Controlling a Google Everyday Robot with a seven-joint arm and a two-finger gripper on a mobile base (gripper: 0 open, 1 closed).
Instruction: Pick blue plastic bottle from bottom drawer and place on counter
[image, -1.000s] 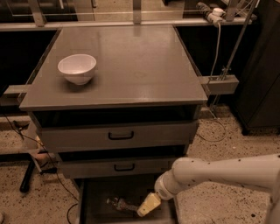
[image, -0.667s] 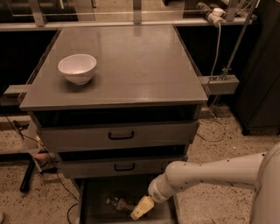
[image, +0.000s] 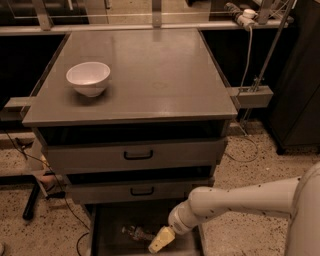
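Hanging inside bottom drawer, claw beside bottle.

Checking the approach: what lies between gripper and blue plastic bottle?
Camera view: only bare bottom drawer floor; the gripper hangs inside the drawer, close beside the bottle.

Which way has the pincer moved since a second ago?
Yes. The pincer shifted left inside the bottom drawer, closer to under the lower drawer handle.
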